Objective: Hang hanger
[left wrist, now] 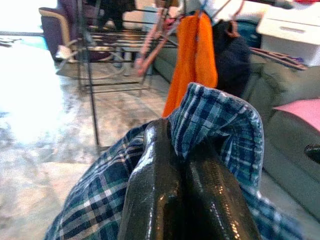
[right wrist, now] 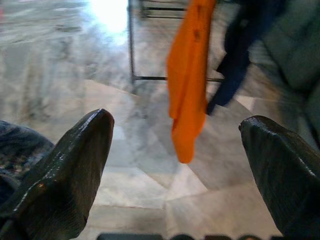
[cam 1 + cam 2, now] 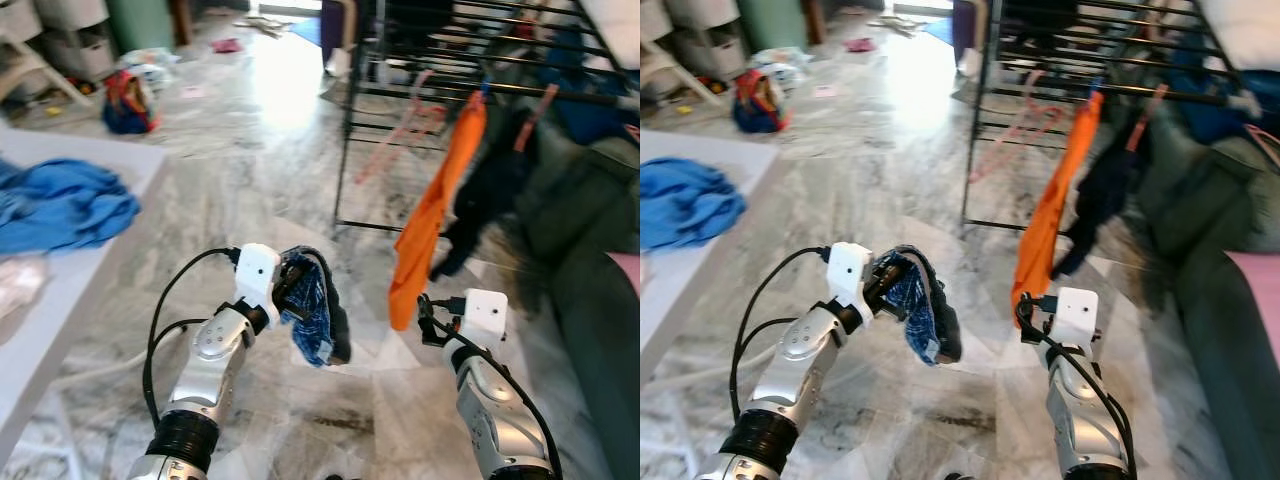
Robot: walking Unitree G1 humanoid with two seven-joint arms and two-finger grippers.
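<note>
Hanger, pink [image 3: 403, 132]: hooked on the upper front rail of the black drying rack [image 3: 346, 150], tilted, well ahead of both grippers; thin and somewhat blurred. Second hanger, orange-red [image 3: 541, 104]: on the rack's front rail, just beside the orange cloth, bearing a dark garment [image 3: 488, 190]. Whether any hanger lies inside the held bundle: cannot tell.

Orange cloth [image 3: 436, 208]: long, hanging straight down from the front rail, lower end just above and ahead of the right wrist.

Left gripper [image 1: 181, 170]: raised at mid-height over the floor, black fingers [image 1: 155, 190] pressed flat together, no gap between them. Plaid cloth [image 3: 312, 322], blue and white check: pinched at the fingertips, folded back over both fingers and drooping below them in a bunch, apart from the rack.

Right gripper [image 2: 176, 121]: held low, pointed toward the orange cloth, fingers spread wide, nothing between them, touching nothing.

Floor [image 3: 270, 180]: grey-white marble, bright glare toward the far end.

White table [image 3: 60, 300]: on the robot's left, with a crumpled blue cloth [image 3: 60, 205] on top.

Grey-green sofa [image 3: 590, 230]: on the robot's right, beside the rack, a pink cushion [image 3: 628, 265] at its edge.

Red and blue bag [image 3: 125, 100]: on the floor, far left, well apart from the rack.
</note>
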